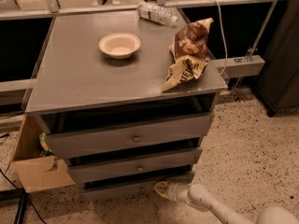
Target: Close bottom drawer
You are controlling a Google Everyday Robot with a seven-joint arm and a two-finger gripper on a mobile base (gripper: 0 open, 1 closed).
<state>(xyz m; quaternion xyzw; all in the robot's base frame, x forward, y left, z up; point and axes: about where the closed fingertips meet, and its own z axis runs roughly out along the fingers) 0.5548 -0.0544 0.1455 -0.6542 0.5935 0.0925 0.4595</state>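
Note:
The grey cabinet has three drawers, all pulled out a little. The bottom drawer (126, 188) is the lowest and slimmest front, with a dark gap above it. Its knob is visible. My gripper (160, 188) is low at the floor, its tan tip against the right part of the bottom drawer's front. The white arm (210, 203) reaches in from the lower right. The middle drawer (135, 166) and the top drawer (131, 136) each show a small round knob.
On the cabinet top (84, 78) are a cream bowl (119, 45), a brown snack bag (189, 52) at the right edge and a plastic bottle (156, 13) at the back. A cardboard box (35, 169) stands at the cabinet's left. Speckled floor lies to the right.

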